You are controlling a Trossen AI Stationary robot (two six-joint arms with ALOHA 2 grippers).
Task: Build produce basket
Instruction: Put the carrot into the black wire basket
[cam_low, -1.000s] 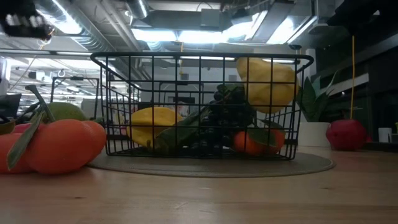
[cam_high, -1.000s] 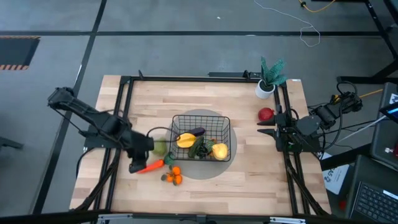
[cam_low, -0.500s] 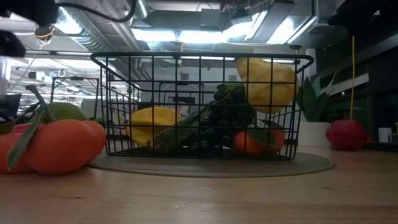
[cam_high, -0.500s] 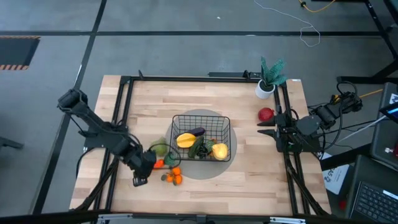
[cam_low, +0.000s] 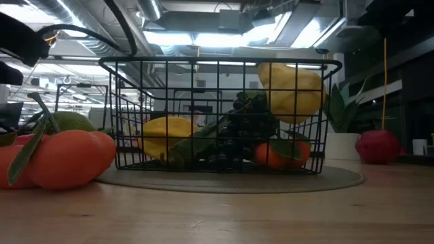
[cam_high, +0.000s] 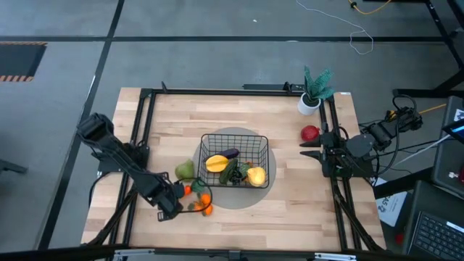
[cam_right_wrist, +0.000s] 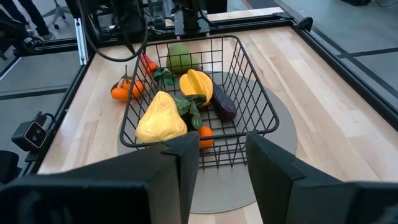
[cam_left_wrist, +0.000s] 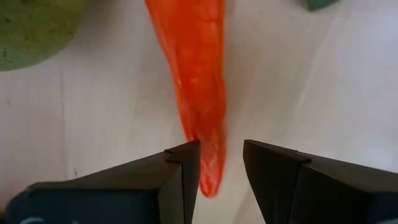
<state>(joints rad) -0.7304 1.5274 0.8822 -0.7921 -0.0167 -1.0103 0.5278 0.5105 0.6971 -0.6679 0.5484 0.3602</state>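
Note:
The black wire basket (cam_high: 233,161) stands on a round grey mat and holds yellow pieces (cam_right_wrist: 160,118), a dark eggplant (cam_right_wrist: 224,104), grapes and a small orange. Outside it, to its left, the orange carrot (cam_left_wrist: 193,81), a green pear (cam_high: 185,170) and small oranges (cam_high: 203,204) lie on the table. My left gripper (cam_left_wrist: 221,168) points down over the carrot, open, one finger on either side of its thin tip. A red apple (cam_high: 310,133) sits near my right gripper (cam_right_wrist: 222,155), which waits open at the right edge.
A teal potted plant (cam_high: 315,90) stands at the far right corner. The black frame rails (cam_high: 145,130) run along the table's left and right sides. Bare wood lies in front of the basket and behind it.
My left gripper has come down and swung toward the table's near edge, tipping until it points down over the carrot's thin end. Its fingers kept the same gap. The carrot, pear and oranges lie where they were.

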